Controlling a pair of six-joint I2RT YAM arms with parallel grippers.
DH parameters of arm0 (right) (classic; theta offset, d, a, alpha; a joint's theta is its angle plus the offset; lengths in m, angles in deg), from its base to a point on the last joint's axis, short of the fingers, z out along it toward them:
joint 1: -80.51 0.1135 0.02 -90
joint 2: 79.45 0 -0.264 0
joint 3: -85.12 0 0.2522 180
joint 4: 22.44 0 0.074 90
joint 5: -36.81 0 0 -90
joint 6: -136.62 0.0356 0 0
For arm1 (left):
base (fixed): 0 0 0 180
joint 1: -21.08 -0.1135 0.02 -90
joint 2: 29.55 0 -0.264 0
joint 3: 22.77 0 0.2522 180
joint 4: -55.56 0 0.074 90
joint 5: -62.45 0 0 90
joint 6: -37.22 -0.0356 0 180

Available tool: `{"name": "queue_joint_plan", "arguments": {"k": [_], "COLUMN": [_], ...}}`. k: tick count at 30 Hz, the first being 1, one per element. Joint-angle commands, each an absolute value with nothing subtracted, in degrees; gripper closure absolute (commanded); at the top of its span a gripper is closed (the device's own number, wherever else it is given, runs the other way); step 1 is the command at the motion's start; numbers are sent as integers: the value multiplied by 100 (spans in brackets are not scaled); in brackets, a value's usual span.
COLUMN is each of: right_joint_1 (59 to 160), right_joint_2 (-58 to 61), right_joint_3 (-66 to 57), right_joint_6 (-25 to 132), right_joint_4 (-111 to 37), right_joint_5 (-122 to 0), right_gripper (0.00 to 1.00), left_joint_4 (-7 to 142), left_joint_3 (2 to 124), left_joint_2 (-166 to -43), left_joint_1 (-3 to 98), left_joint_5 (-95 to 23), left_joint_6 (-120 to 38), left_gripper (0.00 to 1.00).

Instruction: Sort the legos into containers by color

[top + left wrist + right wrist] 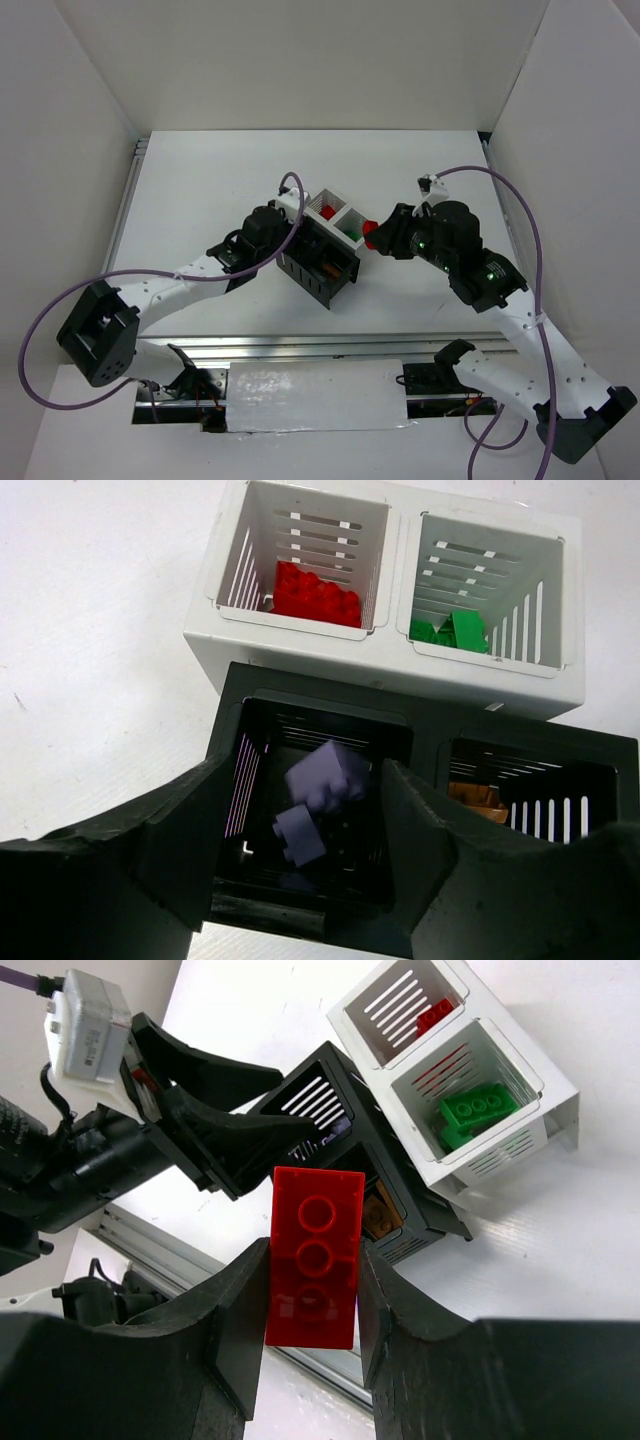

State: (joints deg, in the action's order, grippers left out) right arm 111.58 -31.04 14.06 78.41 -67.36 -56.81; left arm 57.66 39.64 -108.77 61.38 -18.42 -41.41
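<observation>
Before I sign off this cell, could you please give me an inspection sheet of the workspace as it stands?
surface: white table, no loose bricks seen.
job's things: two white bins hold red bricks and green bricks; two black bins hold purple bricks and an orange-brown brick.
clutter: nothing seen.
jaws: left jaws open over the purple bricks; right jaws shut on a red brick.
cables: purple cables loop from both arms.
surroundings: white walls; metal rail at the near edge.
</observation>
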Motion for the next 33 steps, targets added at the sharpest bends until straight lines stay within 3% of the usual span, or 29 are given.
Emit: {"name": "queue_joint_plan", "arguments": {"k": [1, 6, 7, 9, 14, 17, 22, 33], "right_joint_1": [11135, 11136, 11127, 11136, 11136, 11136, 11171, 11171], "right_joint_2": [-3076, -2857, -2708, -2287, -590, 480, 1423, 1960], "right_joint_3": [1440, 1440, 1397, 1099, 195, -411, -1257, -1899], "right_joint_6": [7730, 7651, 7633, 7607, 7712, 7739, 7677, 7501], "right_joint_4": [-6608, -6398, -6319, -6327, -6213, -6230, -6599, -6836], "right_joint_5": [-5759, -6039, -6084, -6119, -5839, -5566, -5328, -4994], "right_gripper": [100, 100, 100, 100, 100, 100, 100, 100], "left_joint_4": [5482, 5560, 5639, 6078, 8210, 10466, 11938, 11396], "left_joint_3": [4039, 3889, 3924, 4082, 4862, 5425, 5463, 4610], "left_joint_2": [-10506, -10005, -9908, -9549, -9046, -9037, -8642, -7200], "left_joint_1": [6107, 6107, 6107, 6107, 6116, 6072, 6037, 6108], "left_joint_5": [-1937, -1806, -1736, -1534, 336, 952, 1358, 944], "left_joint_6": [-4048, -4004, -3943, -3575, -2005, -1353, -928, -1447], "left_gripper": [24, 20, 7, 1, 0, 1, 1, 0]}}
